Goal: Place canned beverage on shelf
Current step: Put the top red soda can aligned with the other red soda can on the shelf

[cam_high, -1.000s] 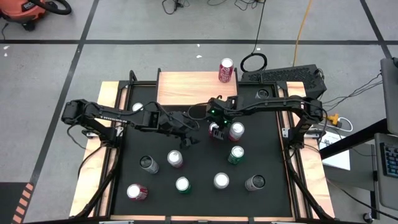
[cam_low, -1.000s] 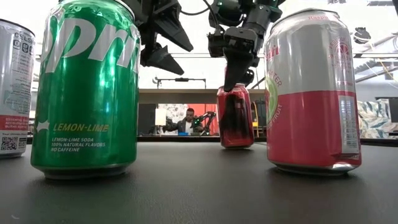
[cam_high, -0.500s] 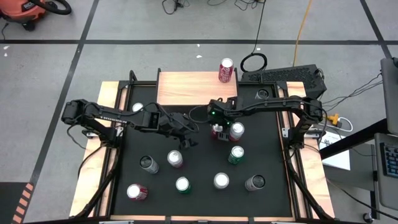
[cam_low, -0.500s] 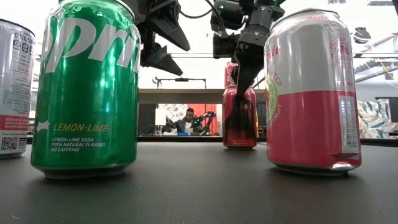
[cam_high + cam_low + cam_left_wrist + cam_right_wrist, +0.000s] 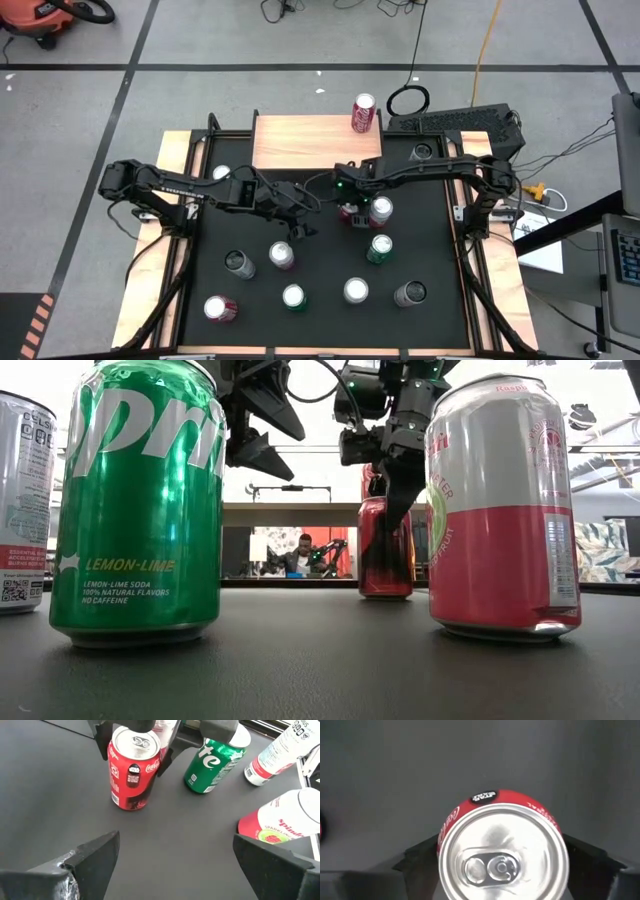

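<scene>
A red Coca-Cola can (image 5: 131,775) stands upright on the black table, just in front of the shelf (image 5: 310,142) with its light wood top. My right gripper (image 5: 348,208) hangs over the can, pointing steeply down. It is open, with one finger on each side of the can's upper wall (image 5: 502,850). My left gripper (image 5: 175,850) hovers open to the can's left, above the table, with nothing between its fingers. Another red can (image 5: 363,113) stands at the shelf's far right corner. My right gripper comes at the Coca-Cola can from above, with one finger (image 5: 422,857) beside each side of its rim (image 5: 445,835). The can's own top hides whether the fingers touch the wall, so I cannot tell. The can stands upright with its base on the table (image 5: 385,592).
A pink-and-white can (image 5: 380,210) stands close to the right of the red can, with a green Sprite can (image 5: 380,247) nearer the front. Several more cans stand across the front half of the table (image 5: 293,297). Wooden rails (image 5: 150,250) run along the table's sides.
My right gripper has rolled its wrist above the red can and sunk slightly, so its fingers now reach lower beside the can. The can stays upright on the table.
</scene>
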Available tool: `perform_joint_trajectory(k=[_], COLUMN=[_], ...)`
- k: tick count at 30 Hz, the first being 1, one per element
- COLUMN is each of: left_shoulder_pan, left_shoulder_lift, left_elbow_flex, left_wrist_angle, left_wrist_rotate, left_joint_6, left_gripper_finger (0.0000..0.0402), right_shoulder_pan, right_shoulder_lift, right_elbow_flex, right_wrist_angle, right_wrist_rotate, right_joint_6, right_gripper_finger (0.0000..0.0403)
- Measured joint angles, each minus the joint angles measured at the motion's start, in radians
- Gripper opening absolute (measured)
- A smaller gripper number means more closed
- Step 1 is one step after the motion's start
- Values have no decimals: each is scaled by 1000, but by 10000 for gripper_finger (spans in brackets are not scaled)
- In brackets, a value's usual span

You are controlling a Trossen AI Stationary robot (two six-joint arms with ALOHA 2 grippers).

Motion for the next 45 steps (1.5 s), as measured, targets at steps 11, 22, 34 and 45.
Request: perform_joint_trajectory(k=[11,22,34,45], left_shoulder_pan=[0,1,1,0], left_shoulder_lift=[-1,-124,-294,-351], left_elbow_flex=[0,0,1,1], left_wrist_angle=[0,-131,-141,-90], left_wrist_rotate=[1,-42,-169,-240], left_joint_6=[0,-1,2,166], left_gripper_finger=[389,389,389,389], right_shoulder_pan=[1,3,7,7], right_shoulder_lift=[3,-68,-196,-237], right_elbow_flex=[1,-2,-2,-1], right_wrist_angle=[7,1,53,183], right_wrist_rotate=[-1,-4,-55,-83], right_joint_6=[26,144,423,733], right_gripper_finger=[265,265,266,266])
